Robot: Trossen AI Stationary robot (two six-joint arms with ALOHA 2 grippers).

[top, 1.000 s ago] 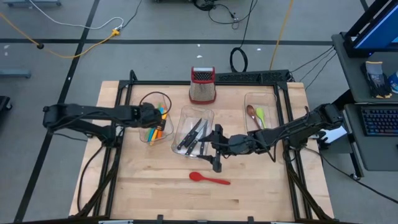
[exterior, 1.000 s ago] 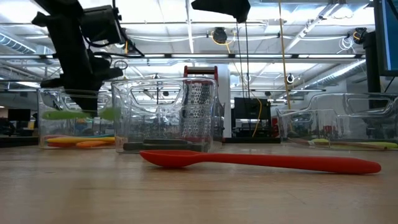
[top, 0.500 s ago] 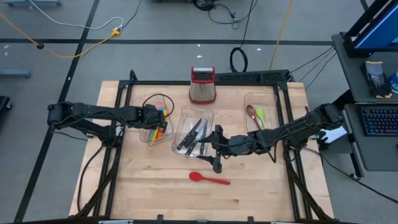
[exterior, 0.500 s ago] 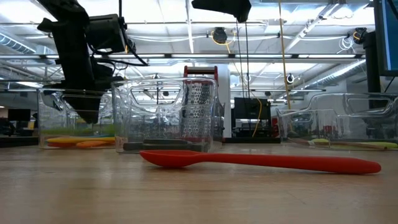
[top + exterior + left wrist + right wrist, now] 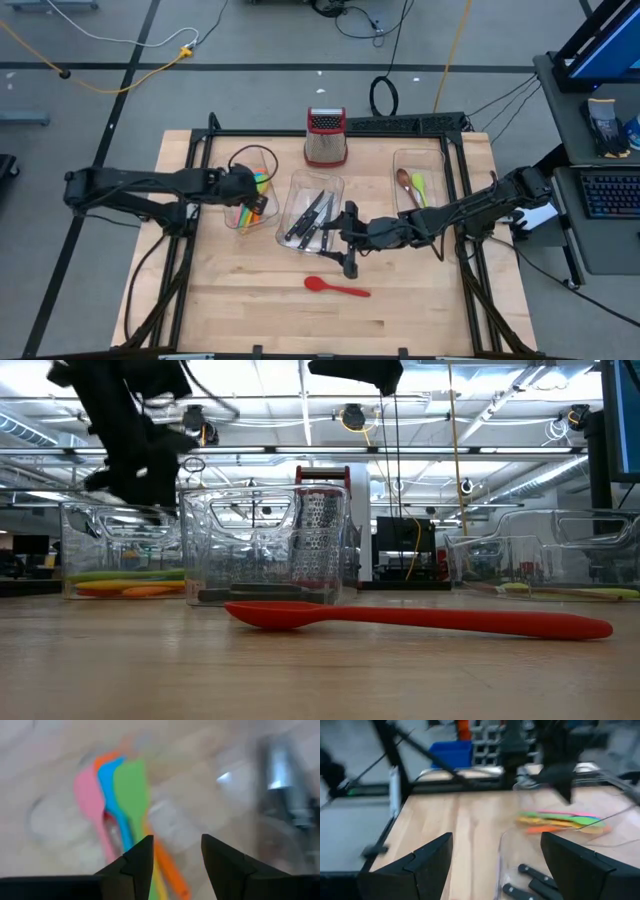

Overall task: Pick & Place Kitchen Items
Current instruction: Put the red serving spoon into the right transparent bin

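The red plastic or silicone spoon (image 5: 337,288) lies flat on the bare wooden table top (image 5: 250,310), near the front and apart from the bins, and looks like the only utensil not yet sorted. I judge it light, stiff along the slim handle and somewhat smooth; the best hold is probably across the handle near its middle, where narrow fingers can straddle it, as the bowl end is wider and curved and may slide out. The right gripper (image 5: 350,262) hangs just behind the spoon, beside the middle clear plastic bin (image 5: 296,240) holding the black-handled knives (image 5: 311,216), its fingers spread wide and empty. The left gripper (image 5: 252,199) sits over the left clear plastic bin (image 5: 236,224); its fingers (image 5: 135,865) stand apart with nothing between them, and below them the green spatula (image 5: 131,785), blue spatula (image 5: 109,782), pink spatula (image 5: 89,795) and an orange utensil (image 5: 167,865) rest in that bin. These look equally light and more flexible at the blades. The red-topped metal box grater (image 5: 326,137) stands behind the bins. No brand, label or writing can be read anywhere.
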